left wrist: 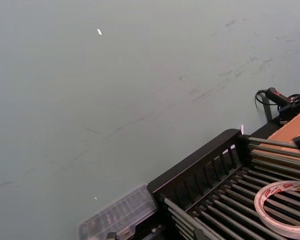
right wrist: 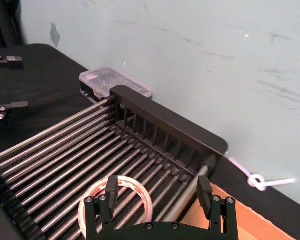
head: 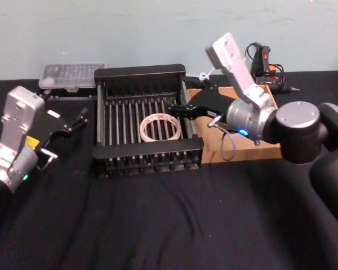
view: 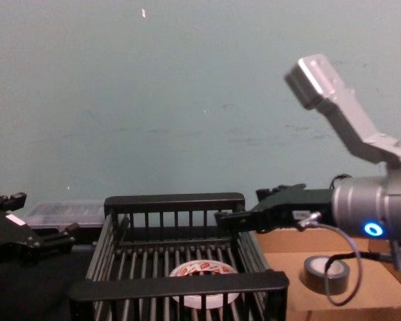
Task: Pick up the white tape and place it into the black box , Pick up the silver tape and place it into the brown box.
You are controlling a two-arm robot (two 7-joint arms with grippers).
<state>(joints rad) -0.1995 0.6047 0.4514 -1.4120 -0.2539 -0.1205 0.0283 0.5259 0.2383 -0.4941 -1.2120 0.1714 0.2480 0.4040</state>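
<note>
The black box stands in the middle of the dark table, directly under and to the left of the right gripper, whose fingertips hang over the crate's right rim. The brown box lies just behind and below that same pincer, on its right side, touching the crate's right wall, and most of it is covered by the right arm in the head view. The white tape lies flat on the crate's barred floor, just below and a little left of the right pincer's fingertips, apart from them. The silver tape sits flat in the cardboard tray, below and behind the pincer, under its wrist, with a grey cable hanging in front of it. The right pincer stands wide apart with nothing between its fingers. The left gripper waits well away on the crate's far left, above the table, its two prongs spread and holding nothing. A clear plastic case rests beyond it against the wall.
</note>
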